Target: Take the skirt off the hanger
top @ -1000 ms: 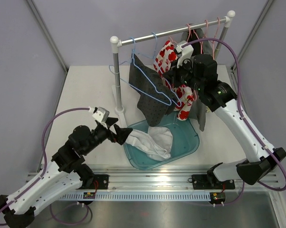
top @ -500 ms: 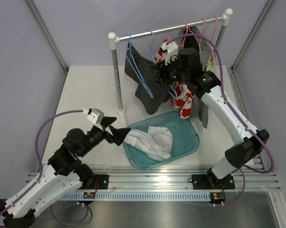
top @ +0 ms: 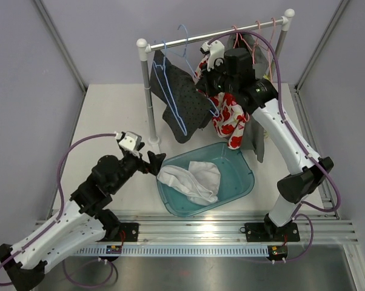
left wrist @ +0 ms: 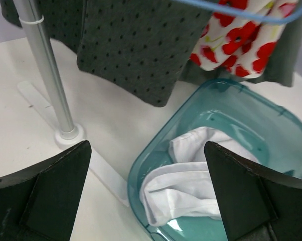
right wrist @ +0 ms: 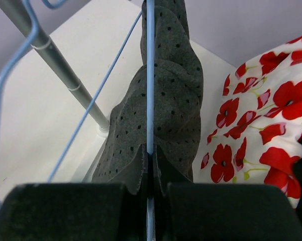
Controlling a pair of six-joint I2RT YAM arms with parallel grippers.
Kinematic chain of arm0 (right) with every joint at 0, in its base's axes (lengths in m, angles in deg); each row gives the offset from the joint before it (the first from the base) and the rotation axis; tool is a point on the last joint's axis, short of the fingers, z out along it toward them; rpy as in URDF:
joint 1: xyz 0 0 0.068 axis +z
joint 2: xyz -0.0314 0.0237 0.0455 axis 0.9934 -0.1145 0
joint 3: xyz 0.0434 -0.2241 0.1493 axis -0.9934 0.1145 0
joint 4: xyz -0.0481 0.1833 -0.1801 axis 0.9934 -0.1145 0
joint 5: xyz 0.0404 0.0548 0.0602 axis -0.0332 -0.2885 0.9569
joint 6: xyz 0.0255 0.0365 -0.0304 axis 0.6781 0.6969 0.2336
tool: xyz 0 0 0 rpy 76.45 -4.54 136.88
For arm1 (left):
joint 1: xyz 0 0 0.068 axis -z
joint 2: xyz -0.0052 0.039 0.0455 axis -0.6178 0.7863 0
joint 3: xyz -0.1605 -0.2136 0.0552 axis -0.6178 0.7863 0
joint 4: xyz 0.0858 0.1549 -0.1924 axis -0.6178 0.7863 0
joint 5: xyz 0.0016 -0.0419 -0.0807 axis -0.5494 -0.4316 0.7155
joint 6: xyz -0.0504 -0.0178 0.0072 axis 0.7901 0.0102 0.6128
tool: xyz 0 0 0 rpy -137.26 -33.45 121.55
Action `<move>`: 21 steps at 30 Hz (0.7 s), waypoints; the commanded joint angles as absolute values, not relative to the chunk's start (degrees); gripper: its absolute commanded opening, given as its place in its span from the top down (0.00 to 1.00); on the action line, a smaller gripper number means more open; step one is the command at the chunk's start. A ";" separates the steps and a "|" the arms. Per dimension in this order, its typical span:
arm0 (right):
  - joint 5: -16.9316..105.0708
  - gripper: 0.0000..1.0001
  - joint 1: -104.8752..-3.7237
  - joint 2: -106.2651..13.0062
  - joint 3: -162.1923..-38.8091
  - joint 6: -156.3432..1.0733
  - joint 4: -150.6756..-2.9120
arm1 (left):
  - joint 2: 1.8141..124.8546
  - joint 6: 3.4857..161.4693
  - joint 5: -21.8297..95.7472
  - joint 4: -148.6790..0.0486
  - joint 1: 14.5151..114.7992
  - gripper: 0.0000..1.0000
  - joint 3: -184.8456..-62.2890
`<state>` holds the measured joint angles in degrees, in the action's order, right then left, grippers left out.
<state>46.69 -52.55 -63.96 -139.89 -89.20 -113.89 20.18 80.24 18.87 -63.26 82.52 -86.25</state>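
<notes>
The grey dotted skirt (top: pixel 185 109) hangs on a light-blue wire hanger (top: pixel 170 97) in front of the rack rail (top: pixel 231 31). The hanger's hook shows above the rail. My right gripper (top: pixel 216 85) is shut on the hanger's wire (right wrist: pixel 150 75), with the skirt (right wrist: pixel 173 100) draped just beyond its fingertips (right wrist: pixel 150 160). My left gripper (top: pixel 151 162) is open and empty, just left of the teal basin (top: pixel 246 182). In the left wrist view the skirt (left wrist: pixel 136 45) hangs ahead, above the gap between my fingers (left wrist: pixel 147 145).
A white garment (top: pixel 191 179) lies in the basin, spilling towards its left rim (left wrist: pixel 141 165). A red-flowered garment (top: pixel 231 118) hangs right of the skirt. More hangers and dark clothes hang at the rail's right end. The rack's left pole (top: pixel 149 103) stands on its foot (left wrist: pixel 65 133).
My right gripper has carried the hanger and skirt up and back towards the rail. My left gripper has barely moved, still empty left of the basin.
</notes>
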 commanded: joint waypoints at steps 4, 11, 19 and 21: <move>45.30 1.00 -52.31 -59.25 -144.05 -90.69 -105.73 | 29.75 79.59 21.04 -69.66 73.86 0.01 -91.30; 47.94 1.00 -52.40 -51.35 -139.13 -94.64 -109.59 | 36.70 86.54 40.09 -75.90 57.68 0.02 -92.88; 51.81 1.00 -52.49 -41.51 -135.17 -99.74 -120.05 | 28.99 84.35 46.88 -69.60 57.49 0.01 -91.74; 52.07 1.00 -52.58 -39.48 -134.82 -101.41 -122.50 | 24.77 83.38 49.43 -67.30 57.49 0.01 -91.56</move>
<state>49.05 -52.55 -44.77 -134.42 -97.53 -122.33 30.23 84.92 42.96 -68.03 57.71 -90.05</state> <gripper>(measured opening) 0.028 0.987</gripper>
